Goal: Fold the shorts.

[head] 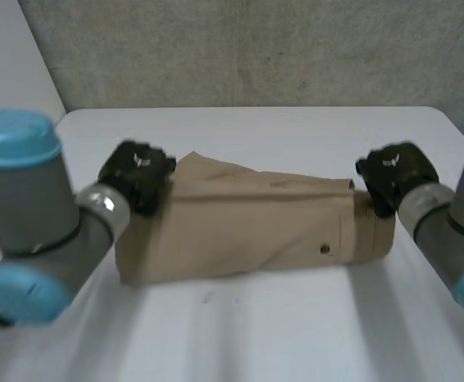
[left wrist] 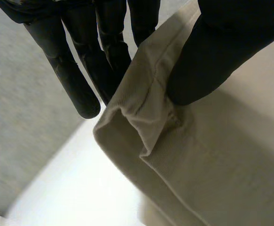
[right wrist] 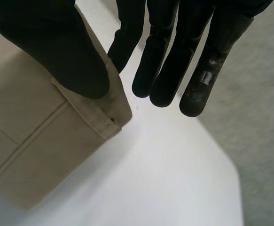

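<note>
So the tan shorts (head: pixel 247 227) are hanging between both hands above the white table (head: pixel 295 127). They're stretched sideways between the two hands and already look doubled over into one long band. The waistband end is pointing to the robot's right and the leg end to its left. There's a small dark button (head: pixel 325 249) showing near the waistband seam.

The left hand (head: pixel 136 177) is sitting at the far corner of the leg end. Up close, its thumb (left wrist: pixel 212 61) is pressing down on top of the cloth just behind the leg hem (left wrist: pixel 127 127). Its straight fingers (left wrist: pixel 75 84) are running along the other side of that edge, and a couple of them are slipping in behind the fabric. So it's pinching the hem corner between thumb and fingers. The hem is gaping open a bit at that spot.

The right hand (head: pixel 395 179) is doing much the same at the far corner of the waistband (right wrist: pixel 94 117). Its thumb (right wrist: pixel 57 47) is lying on top of the band and its fingers (right wrist: pixel 165 70) are held out straight just past the edge. That leaves the cloth corner clamped between thumb and the nearest finger.

Both arms are reaching in from the near side, the left arm (head: pixel 33 215) and the right arm (head: pixel 446 231). A grey wall (head: pixel 255 48) is standing behind the table.
</note>
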You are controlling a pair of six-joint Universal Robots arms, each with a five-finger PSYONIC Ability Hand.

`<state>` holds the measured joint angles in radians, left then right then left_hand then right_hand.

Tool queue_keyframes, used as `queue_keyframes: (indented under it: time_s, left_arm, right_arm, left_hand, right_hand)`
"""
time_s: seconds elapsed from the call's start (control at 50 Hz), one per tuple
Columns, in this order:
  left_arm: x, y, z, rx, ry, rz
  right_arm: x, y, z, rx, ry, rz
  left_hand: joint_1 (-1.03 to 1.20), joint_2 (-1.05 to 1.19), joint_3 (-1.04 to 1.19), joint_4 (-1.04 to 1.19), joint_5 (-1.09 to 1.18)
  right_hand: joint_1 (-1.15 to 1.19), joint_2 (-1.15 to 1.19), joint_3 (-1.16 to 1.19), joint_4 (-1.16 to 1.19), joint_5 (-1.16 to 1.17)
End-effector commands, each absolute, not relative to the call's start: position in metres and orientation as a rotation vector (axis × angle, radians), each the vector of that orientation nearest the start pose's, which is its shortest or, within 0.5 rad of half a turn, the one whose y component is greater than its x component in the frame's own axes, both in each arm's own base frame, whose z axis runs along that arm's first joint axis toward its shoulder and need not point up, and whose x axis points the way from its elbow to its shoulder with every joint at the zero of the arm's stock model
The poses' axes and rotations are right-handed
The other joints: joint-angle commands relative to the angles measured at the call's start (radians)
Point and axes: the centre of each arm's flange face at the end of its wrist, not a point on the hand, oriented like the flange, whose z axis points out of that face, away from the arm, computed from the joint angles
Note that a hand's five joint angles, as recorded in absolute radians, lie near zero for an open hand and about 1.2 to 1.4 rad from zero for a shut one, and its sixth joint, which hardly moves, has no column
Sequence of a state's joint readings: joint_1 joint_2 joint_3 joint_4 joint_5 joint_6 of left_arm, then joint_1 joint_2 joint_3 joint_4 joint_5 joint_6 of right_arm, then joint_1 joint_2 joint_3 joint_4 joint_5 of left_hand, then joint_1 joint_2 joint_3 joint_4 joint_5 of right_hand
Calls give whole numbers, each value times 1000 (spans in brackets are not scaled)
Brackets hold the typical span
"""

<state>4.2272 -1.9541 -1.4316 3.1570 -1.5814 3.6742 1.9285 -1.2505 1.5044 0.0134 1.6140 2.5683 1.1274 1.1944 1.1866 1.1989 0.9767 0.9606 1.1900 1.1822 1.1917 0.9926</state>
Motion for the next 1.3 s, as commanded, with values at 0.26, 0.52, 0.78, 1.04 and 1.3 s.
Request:
queue_keyframes:
  time_s: [0.26, 0.52, 0.78, 1.04, 1.3]
  left_arm:
    - [-350, -399, 146, 1114, 1606, -2312]
    - [-355, -402, 148, 1030, 1460, -2447]
    - [-304, -346, 200, 910, 1751, -2443]
    - [-264, -311, 149, 901, 2426, -1925]
    - [-262, -312, 148, 887, 2430, -1919]
  right_arm:
    - [294, -383, 165, -1061, 2103, -2400]
    - [305, -404, 162, -1083, 2045, -2540]
    - [266, -318, 222, -932, 2177, -2036]
    - [234, -307, 151, -828, 2393, -1699]
    - [227, -323, 119, -817, 2446, -1678]
  left_hand:
    - [269, 202, 210, 197, 245]
    - [-953, -1020, -1012, -1024, -977]
    - [-908, -975, -967, -979, -932]
    - [-855, -922, -914, -927, -879]
    - [-870, -937, -929, -941, -894]
  right_hand:
    - [436, 206, 214, 205, 229]
    - [-786, -1015, -1008, -1017, -993]
    - [-771, -1000, -992, -1002, -977]
    - [-424, -653, -645, -655, -630]
    - [-136, -366, -358, -368, -343]
